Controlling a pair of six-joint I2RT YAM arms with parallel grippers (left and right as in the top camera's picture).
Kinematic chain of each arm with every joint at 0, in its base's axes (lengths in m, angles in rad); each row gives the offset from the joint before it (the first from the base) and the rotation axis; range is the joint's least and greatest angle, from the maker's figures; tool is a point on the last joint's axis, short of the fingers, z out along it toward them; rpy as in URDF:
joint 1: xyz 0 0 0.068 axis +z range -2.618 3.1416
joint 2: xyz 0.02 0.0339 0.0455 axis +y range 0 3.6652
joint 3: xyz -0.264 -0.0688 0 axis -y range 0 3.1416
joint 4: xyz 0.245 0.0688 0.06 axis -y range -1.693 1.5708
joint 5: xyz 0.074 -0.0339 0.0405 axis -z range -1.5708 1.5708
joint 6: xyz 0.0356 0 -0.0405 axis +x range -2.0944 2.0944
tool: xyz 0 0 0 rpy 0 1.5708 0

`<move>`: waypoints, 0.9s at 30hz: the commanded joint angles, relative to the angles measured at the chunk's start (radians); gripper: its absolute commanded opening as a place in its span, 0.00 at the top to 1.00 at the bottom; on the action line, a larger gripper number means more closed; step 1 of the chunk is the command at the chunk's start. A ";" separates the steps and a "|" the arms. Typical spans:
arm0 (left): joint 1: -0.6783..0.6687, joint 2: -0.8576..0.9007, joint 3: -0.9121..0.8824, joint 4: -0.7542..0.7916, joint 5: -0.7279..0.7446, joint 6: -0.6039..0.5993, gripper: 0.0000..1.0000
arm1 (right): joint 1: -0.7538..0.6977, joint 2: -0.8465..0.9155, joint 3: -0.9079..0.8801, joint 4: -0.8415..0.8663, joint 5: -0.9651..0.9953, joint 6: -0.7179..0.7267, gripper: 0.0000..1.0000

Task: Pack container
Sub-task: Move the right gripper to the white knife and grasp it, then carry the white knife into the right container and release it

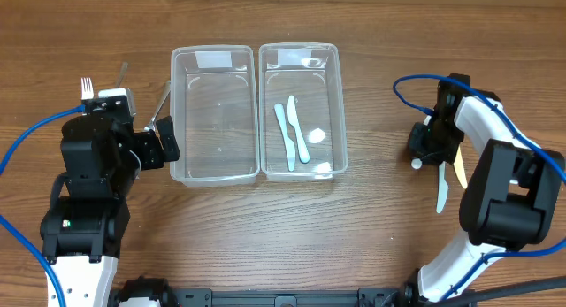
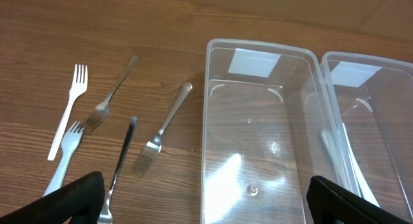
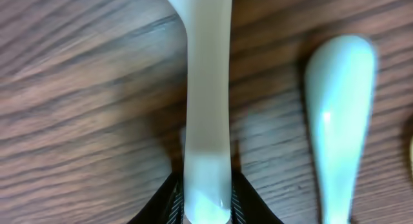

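Two clear containers stand side by side: the left one [image 1: 212, 50] [image 2: 261, 44] is empty, and the right one [image 1: 298, 48] [image 2: 368, 59] holds two pale blue plastic knives [image 1: 292, 134]. My left gripper [image 1: 164, 139] [image 2: 206, 211] is open, hovering above the table just left of the left container. My right gripper [image 1: 426, 149] [image 3: 206, 201] is shut on the handle of a white plastic utensil [image 3: 206, 88] [image 1: 415, 164] lying on the table. A pale blue utensil [image 3: 339, 114] [image 1: 441, 190] lies beside it.
Left of the containers lie white plastic forks [image 2: 68, 111] [image 1: 87, 88] and metal forks [image 2: 161, 130] [image 2: 116, 91] [image 2: 119, 172]. A yellowish utensil [image 1: 460, 170] lies by my right gripper. Blue cables loop around both arms.
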 commanded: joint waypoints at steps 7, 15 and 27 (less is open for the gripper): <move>0.005 0.000 0.027 0.005 0.007 0.005 0.00 | 0.136 -0.194 0.341 -0.216 -0.066 -0.014 0.96; 0.005 0.000 0.027 0.004 0.007 0.005 0.00 | 0.574 -0.211 0.494 -0.273 -0.058 -0.003 0.96; 0.005 0.000 0.027 0.005 0.007 0.005 0.00 | 0.692 0.093 0.496 -0.210 -0.059 0.019 0.54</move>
